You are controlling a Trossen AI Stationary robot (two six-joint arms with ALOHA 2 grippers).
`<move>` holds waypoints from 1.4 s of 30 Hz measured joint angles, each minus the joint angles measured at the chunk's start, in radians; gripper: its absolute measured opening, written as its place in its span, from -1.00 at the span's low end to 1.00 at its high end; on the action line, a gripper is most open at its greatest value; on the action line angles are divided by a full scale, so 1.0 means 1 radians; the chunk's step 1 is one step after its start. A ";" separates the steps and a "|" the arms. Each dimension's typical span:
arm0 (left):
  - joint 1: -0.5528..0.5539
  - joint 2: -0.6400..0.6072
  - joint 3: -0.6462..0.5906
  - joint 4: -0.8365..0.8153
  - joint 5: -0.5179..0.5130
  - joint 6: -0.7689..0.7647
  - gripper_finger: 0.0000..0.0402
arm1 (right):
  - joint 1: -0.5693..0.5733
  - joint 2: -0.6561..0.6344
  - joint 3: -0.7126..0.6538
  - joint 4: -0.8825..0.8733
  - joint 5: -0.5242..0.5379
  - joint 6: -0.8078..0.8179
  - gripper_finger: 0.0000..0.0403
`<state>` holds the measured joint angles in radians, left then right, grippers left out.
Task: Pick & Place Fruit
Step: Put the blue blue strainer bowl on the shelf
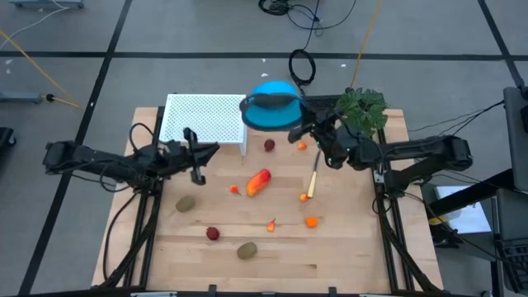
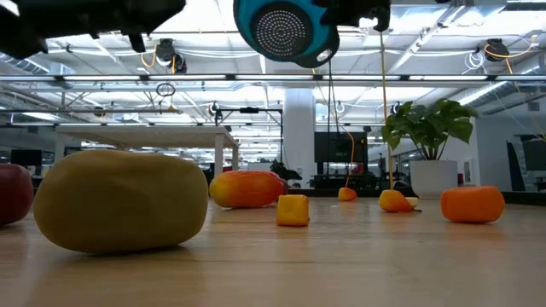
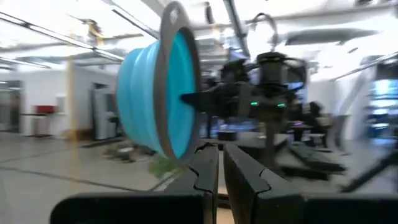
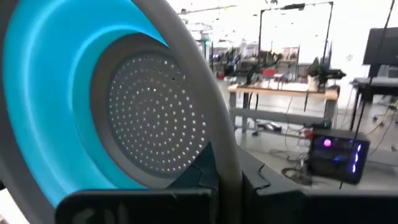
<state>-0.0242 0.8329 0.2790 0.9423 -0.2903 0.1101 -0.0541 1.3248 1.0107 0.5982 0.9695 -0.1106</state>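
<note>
A: Fruit is scattered across the wooden table. The long red-orange piece lies near the middle, tilted, with a tiny orange bit just beside its lower end.

B: One dark red ball sits toward the far edge, another dark red ball toward the near edge. A brown-green oval lies close to that near ball, and a second oval sits nearer the left edge.

A: More orange bits on the right half: one by the near end of the yellow-handled knife, one near the centre, one up by the right gripper.

B: And the right gripper is clamped on the grey rim of a blue collapsible colander, holding it in the air over the far edge, tipped on its side; from the right wrist its perforated base faces the camera.

A: The left gripper hangs above the left side of the table, beside the white perforated rack. From the left wrist, its fingers are nearly together with only a thin gap, holding nothing

B: A potted plant stands at the far right corner
</note>
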 joint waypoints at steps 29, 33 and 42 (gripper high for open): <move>0.038 0.643 0.597 -0.110 -0.602 0.141 -0.88 | -0.123 0.029 0.000 0.086 -0.058 -0.008 -0.98; 0.053 0.654 0.597 -0.111 -0.596 0.068 -0.85 | -0.124 0.029 0.000 0.087 -0.057 -0.014 -0.98; 0.077 0.653 0.597 -0.110 -0.593 -0.072 -0.39 | -0.124 0.026 0.000 0.103 -0.057 -0.059 -0.98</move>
<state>0.0529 1.4864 0.8761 0.8327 -0.8833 0.0378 -0.1776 1.3505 1.0103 0.7008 0.9123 -0.1693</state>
